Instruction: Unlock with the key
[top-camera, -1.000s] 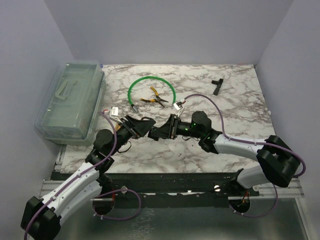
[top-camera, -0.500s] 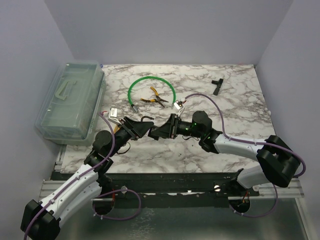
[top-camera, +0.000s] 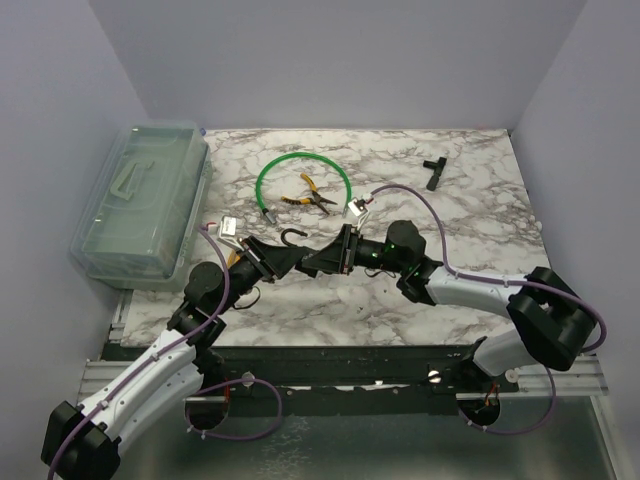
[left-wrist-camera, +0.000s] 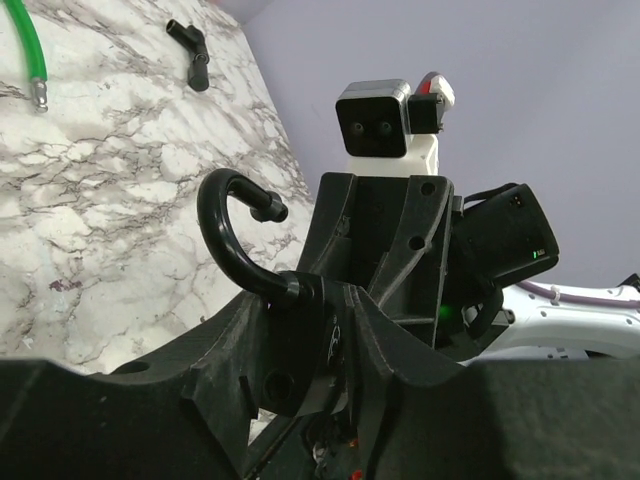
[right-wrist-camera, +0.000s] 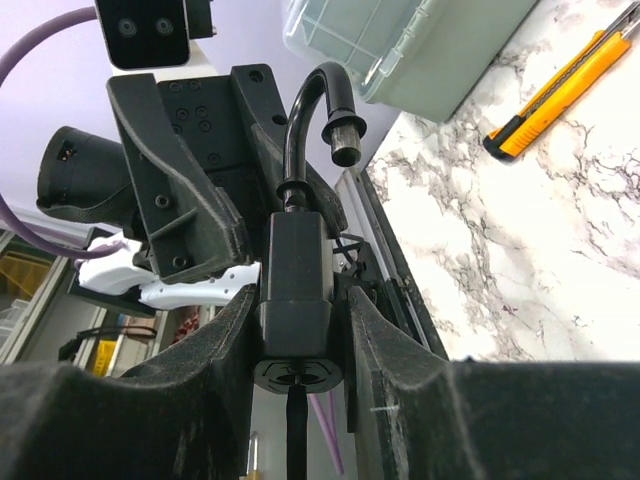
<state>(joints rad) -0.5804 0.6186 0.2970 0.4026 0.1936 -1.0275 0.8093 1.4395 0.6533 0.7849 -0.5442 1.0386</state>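
The left gripper (left-wrist-camera: 305, 345) has closed in, and the hook (top-camera: 292, 236) of the lock now sticks up. The left gripper and the right gripper (right-wrist-camera: 297, 330) both squeeze the black lock (right-wrist-camera: 295, 265) between them, near the front of the table (top-camera: 330, 310). I cannot find the tiny key.

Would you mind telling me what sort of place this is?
Probably a robotics lab test cell: a left arm and right arm bolted to a rail, plain walls boxing in a marble-patterned table, and props such as pliers and a clear storage box.
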